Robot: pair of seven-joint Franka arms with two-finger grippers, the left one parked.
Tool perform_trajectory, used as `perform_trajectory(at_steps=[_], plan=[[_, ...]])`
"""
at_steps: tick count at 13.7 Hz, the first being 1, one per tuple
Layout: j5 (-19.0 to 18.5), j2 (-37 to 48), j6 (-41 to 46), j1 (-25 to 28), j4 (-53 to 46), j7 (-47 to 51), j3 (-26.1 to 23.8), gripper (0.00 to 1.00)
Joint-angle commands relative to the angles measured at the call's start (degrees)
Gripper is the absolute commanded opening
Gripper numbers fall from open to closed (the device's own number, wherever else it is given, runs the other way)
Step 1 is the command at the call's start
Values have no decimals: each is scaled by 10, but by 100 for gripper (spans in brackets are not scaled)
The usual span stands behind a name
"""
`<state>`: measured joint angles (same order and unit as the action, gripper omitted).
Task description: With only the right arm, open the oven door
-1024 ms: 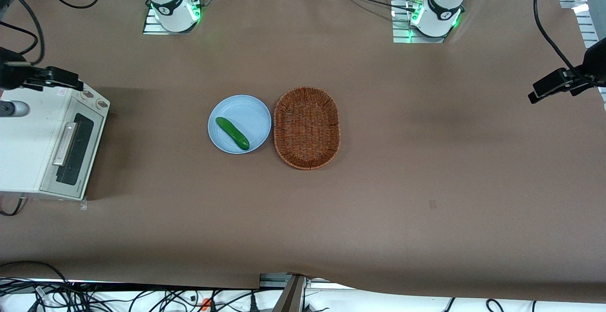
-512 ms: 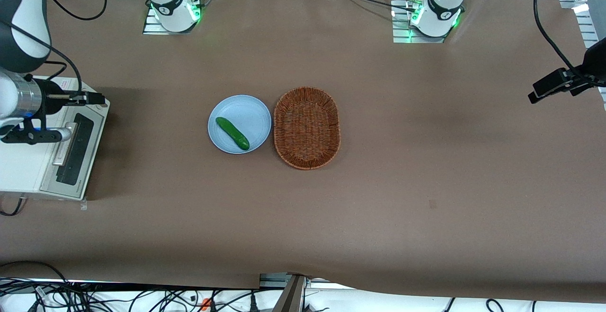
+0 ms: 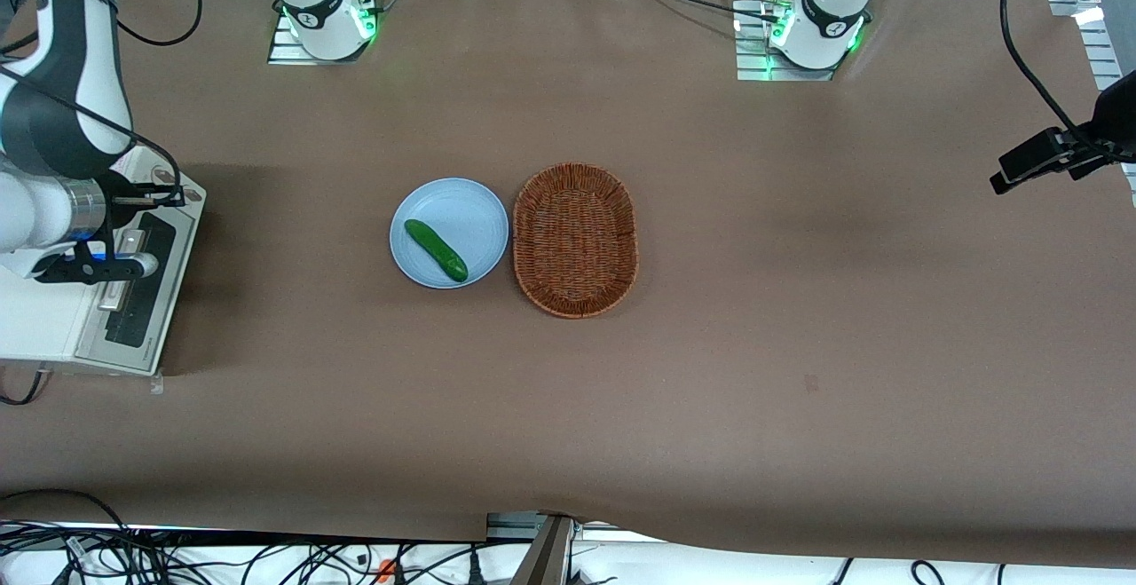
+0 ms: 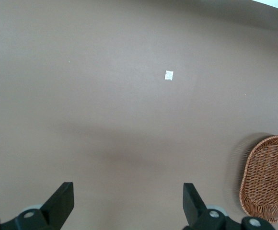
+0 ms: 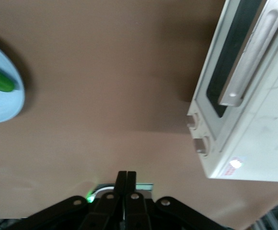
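The cream-white toaster oven (image 3: 44, 310) stands at the working arm's end of the table. Its door (image 3: 142, 301), with dark glass and a silver bar handle (image 3: 111, 296), is closed and faces the plate. The right arm (image 3: 62, 79) reaches over the oven. My gripper (image 3: 176, 198) is shut and empty, hovering above the oven's knob end, apart from the handle. In the right wrist view the closed fingers (image 5: 126, 173) point at bare table, with the door (image 5: 230, 62), handle (image 5: 249, 62) and two knobs (image 5: 196, 132) beside them.
A light blue plate (image 3: 470, 212) with a green cucumber (image 3: 436, 249) sits mid-table, next to a wicker basket (image 3: 575, 239). The plate also shows in the right wrist view (image 5: 0, 103). A black camera mount (image 3: 1038, 159) hangs at the parked arm's end.
The right arm has swung into view over the oven. The shut gripper has moved down towards the oven, above the knob end of the door.
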<state>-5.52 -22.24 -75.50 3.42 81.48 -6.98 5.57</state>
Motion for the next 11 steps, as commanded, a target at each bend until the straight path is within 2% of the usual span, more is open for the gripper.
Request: perform_trajectory(at_steps=[1,9,11], plan=[[-34,-20,-22,-4,5,-48,0,0],[-159,-75,-131,-12,9,-140,1,0],[-179,-83,-143,-13,9,-161,2,0]])
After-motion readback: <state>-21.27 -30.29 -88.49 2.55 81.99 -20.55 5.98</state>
